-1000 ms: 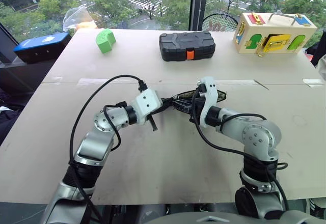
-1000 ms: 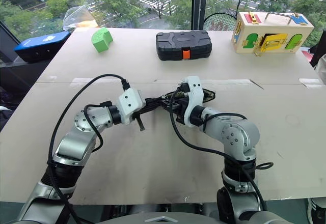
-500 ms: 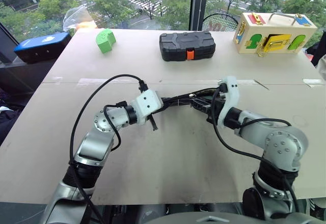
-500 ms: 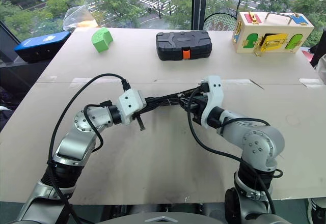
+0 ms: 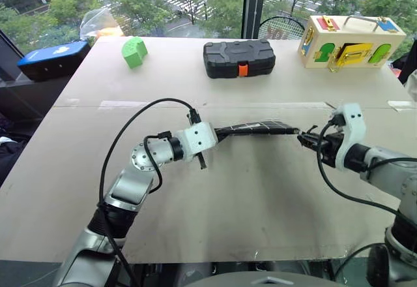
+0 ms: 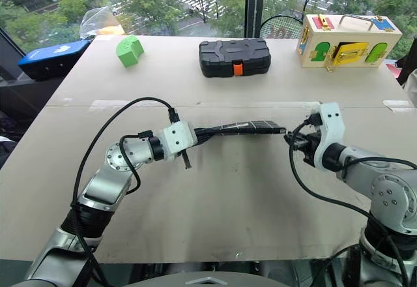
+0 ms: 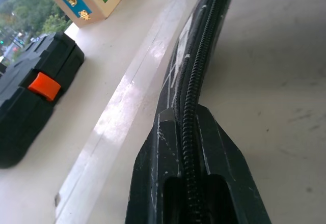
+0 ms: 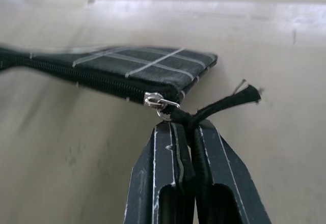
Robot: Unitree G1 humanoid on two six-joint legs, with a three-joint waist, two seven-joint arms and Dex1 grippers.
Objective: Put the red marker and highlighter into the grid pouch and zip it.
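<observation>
Grid pouch [image 5: 255, 128] zipped, apparently — both end effectors gripping.

Pale beige table [image 5: 215, 228], far edge: chunky green block [image 5: 134, 51] left, black hard plastic case w/ orange latch [image 5: 238, 59] centre, wooden latch box w/ coloured doors [image 5: 350, 42] right. Blue flat box [image 5: 53, 59] off table's left corner.
</observation>
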